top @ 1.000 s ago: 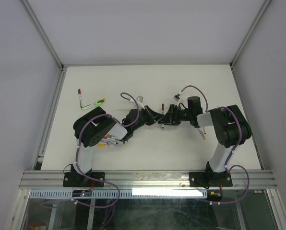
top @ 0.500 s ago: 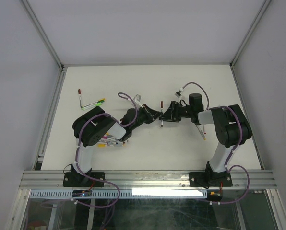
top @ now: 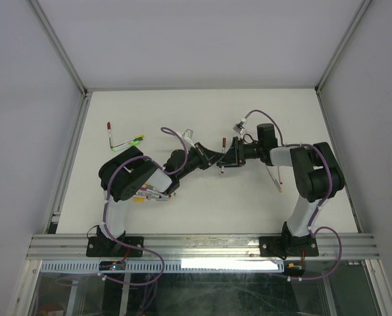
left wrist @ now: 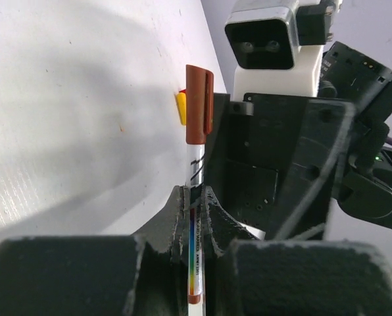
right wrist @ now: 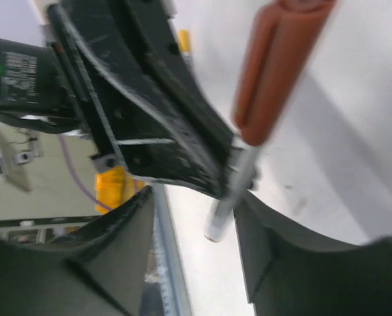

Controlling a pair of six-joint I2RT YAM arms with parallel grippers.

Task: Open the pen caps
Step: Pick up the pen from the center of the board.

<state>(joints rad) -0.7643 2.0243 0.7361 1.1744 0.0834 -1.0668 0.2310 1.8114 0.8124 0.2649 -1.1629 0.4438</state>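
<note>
1. The maroon pen cap is a stubby sleeve of smooth plastic with a flat clip strip down one side. It sits fully seated on the end of its pen, over the middle of the tabletop.
2. The slim white-grey marker pen under the cap is a thin round barrel. It has black print lines near the cap and a rainbow-coloured strip further down.
3. The left gripper has matte black fingers with rough edges. They are pressed together on the pen barrel a little below the cap, which stands free of them.
4. The right gripper faces the left one from the opposite side, close to it. In its own blurred wrist view its dark fingers stand apart on either side of the bare end of the barrel, with a gap showing on both sides.
5. A small yellow pen end lies on the tabletop just behind the maroon cap. It is too hidden to tell whether it is a cap or a whole pen.
6. Toward the tabletop's left edge, a maroon-tipped pen and a green-tipped pen meet in an L shape.
7. A cluster of pens lies under the left arm's elbow, nearer the near edge, and is partly covered.
8. Two more thin pens lie beside the right arm.
9. The white tabletop is flat and matte, with faint specks.
</note>
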